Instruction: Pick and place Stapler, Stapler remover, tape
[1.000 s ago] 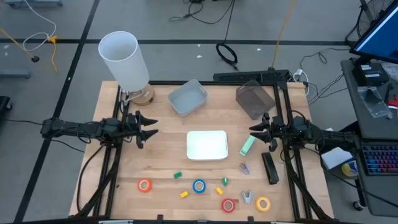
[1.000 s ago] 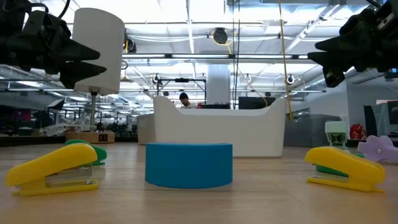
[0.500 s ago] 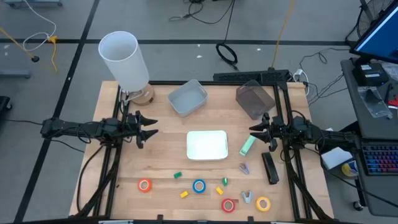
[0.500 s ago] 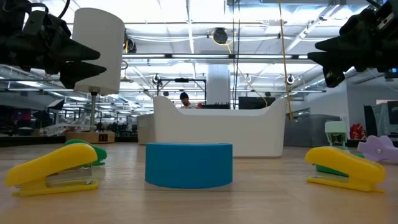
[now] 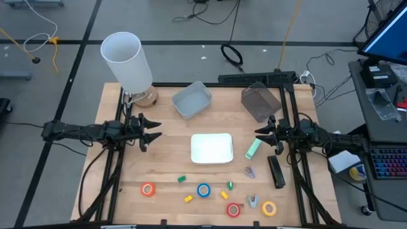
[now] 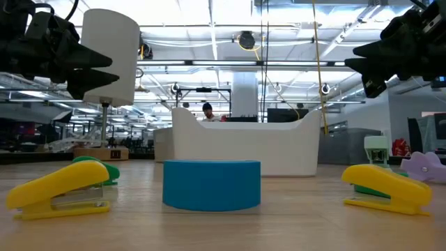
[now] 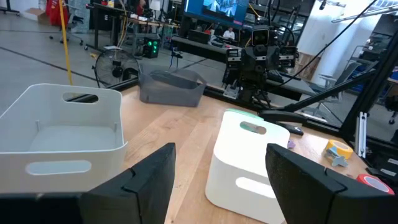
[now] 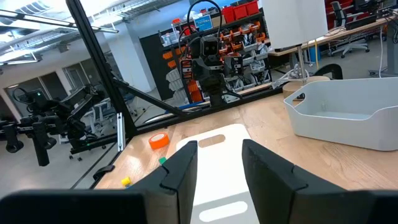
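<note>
**Jaws released on both arms, nothing held**

The left jaws (image 5: 154, 131) are standing wide apart, gripping nothing, hanging above the left side of the tabletop (image 5: 162, 165). The right jaws (image 5: 260, 138) are also parted, more narrowly, with nothing between them, hovering over the right side beside a pale green stapler (image 5: 253, 149).

The white bin (image 5: 212, 148) is sitting in the middle of the tabletop between the two arms. A light grey bin (image 5: 191, 100) and a dark grey bin (image 5: 261, 101) are lying along the far edge, near a white cylinder (image 5: 126, 61) at the far left corner.

The tape rolls are lying along the near edge, well apart from both arms: the orange tape (image 5: 148, 189) to the left, the blue tape (image 5: 203, 189) in the middle, the red tape (image 5: 233, 209) and the yellow tape (image 5: 269, 208) to the right. A black stapler (image 5: 276, 171) is lying near the right rail, and a purple staple remover (image 5: 250, 172) is sitting just beside it. A grey staple remover (image 5: 252, 201) is resting between the red and yellow rolls.
</note>
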### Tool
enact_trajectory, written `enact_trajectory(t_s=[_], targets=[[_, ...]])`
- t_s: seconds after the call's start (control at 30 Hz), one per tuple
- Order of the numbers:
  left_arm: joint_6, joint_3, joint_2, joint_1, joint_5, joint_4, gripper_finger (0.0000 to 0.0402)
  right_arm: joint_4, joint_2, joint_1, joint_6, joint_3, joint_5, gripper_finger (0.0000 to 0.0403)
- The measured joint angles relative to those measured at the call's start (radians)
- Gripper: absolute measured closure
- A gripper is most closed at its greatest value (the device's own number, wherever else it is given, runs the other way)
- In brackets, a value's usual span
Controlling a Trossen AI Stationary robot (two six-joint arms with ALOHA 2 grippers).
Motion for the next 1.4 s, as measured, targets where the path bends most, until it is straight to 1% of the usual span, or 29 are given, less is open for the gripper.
enact_trajectory(t_s=[1.13, 1.3, 1.4], targets=[[0.000, 0.000, 0.000, 0.000, 0.000, 0.000, 0.0153, 0.024, 0.000, 0.000, 0.000, 0.000, 0.000, 0.0280], [0.000, 0.000, 0.000, 0.000, -0.003, 0.014, 0.0153, 0.053, 0.000, 0.000, 0.000, 0.000, 0.000, 0.0280], [-0.007, 0.000, 0.000, 0.000, -0.016, 0.041, 0.0153, 0.104, 0.000, 0.000, 0.001, 0.000, 0.000, 0.0280]])
